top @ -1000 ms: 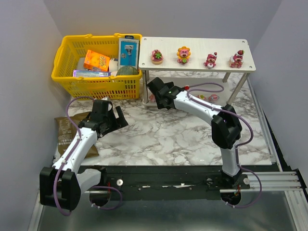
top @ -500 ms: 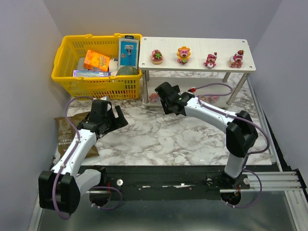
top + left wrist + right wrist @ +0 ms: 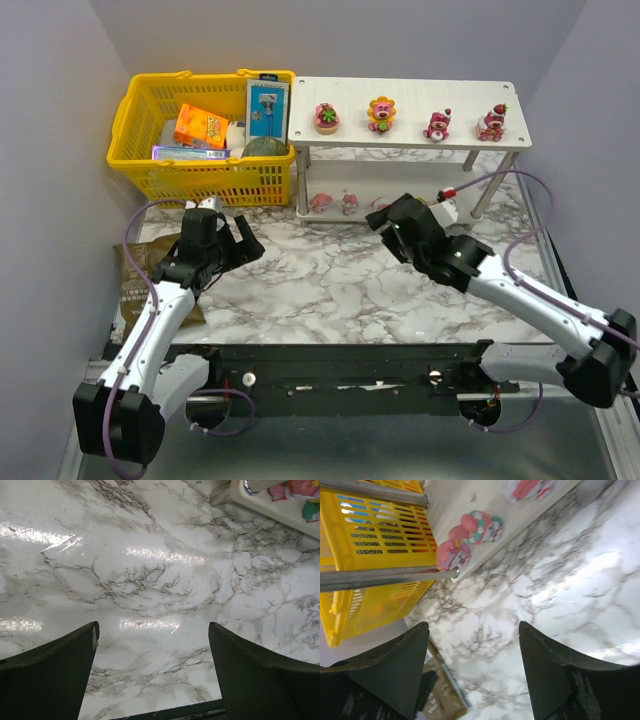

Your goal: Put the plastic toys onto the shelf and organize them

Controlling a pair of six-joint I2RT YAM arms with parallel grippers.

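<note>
Marble-pattern table (image 3: 330, 290): no loose toy found on it in any view. Low white wood-grain two-tier shelf (image 3: 405, 92) on silver legs: four glossy pink-and-red plastic toy figurines (image 3: 437, 125) stand spaced along the top board, and more sit on the lower board.

Judgement: placing is largely done, and drawing my right gripper back from the shelf is the step in hand.

My right gripper (image 3: 384, 213) hangs just in front of that lower board, fingers apart, nothing between them. My left gripper (image 3: 238, 240) is over bare table, well apart from the shelf, fingers apart, empty.

The nearest pink bear figurines (image 3: 470, 535) lie ahead of my right fingertips, not touching, beside a silver leg (image 3: 390, 575). The next move is to keep drawing the right arm back, away from the shelf.
</note>
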